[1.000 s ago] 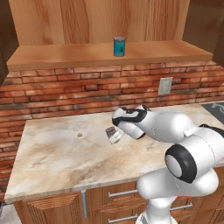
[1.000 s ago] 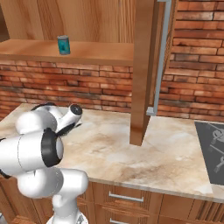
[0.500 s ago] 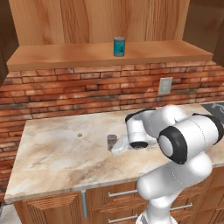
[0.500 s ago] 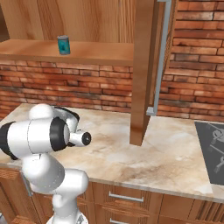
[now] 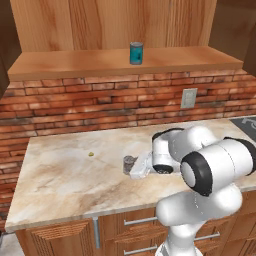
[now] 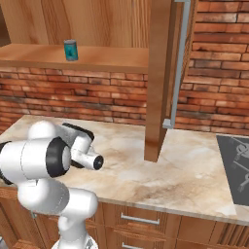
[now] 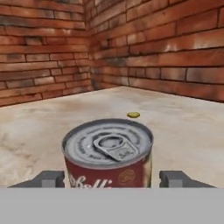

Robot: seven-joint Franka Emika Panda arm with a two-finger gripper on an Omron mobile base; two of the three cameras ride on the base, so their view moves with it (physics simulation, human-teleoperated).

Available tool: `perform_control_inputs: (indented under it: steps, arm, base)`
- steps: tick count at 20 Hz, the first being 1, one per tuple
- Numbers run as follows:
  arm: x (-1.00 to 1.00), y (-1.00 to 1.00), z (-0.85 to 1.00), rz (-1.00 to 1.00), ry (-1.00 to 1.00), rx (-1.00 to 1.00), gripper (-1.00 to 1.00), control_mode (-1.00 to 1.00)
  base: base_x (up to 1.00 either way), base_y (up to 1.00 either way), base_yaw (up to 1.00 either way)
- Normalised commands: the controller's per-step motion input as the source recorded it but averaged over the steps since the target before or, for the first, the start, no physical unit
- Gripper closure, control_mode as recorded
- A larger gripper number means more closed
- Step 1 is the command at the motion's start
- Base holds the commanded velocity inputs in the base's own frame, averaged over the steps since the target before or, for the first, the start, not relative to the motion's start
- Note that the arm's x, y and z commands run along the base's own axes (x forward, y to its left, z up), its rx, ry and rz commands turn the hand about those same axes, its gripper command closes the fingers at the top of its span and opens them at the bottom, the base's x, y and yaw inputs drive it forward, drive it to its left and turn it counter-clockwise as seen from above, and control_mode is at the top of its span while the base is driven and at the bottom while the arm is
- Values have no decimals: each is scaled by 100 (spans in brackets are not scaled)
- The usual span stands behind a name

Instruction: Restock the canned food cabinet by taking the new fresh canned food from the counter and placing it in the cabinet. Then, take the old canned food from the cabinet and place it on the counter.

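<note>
The new fresh canned food [image 5: 136, 52] [image 6: 71, 50], a teal-blue can, stands upright on the cabinet [image 5: 75, 62] [image 6: 112, 56] shelf board. The old canned food [image 5: 129, 164] [image 7: 108, 153], a silver-topped can with a red and cream label, stands upright on the counter [image 5: 65, 175] [image 6: 185, 165]. My gripper [image 5: 133, 170] [image 7: 111, 178] lies low over the marble, pointing left. It is open, with one fingertip [image 7: 50, 178] on each side of the old can and a small gap showing on the right.
A tiny yellow-green speck [image 5: 91, 154] [image 7: 133, 115] lies on the marble beyond the can. The brick wall carries an outlet [image 5: 188, 98]. A wooden panel [image 6: 158, 73] with a metal bar hangs at the right, and a dark cooktop [image 6: 236, 168] sits far right.
The arm has lowered the old can from just above the marble onto it. The jaws, shut on the can before, have now parted.
</note>
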Motion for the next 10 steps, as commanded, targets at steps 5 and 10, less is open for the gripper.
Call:
perform_control_inputs:
  steps: [5,10]
  arm:
    - [0,16,100,0,0,0,-100,-100]
    - [-18,20,100,0,-2,0,-100,-100]
  base:
    - [0,0,0]
    - [0,0,0]
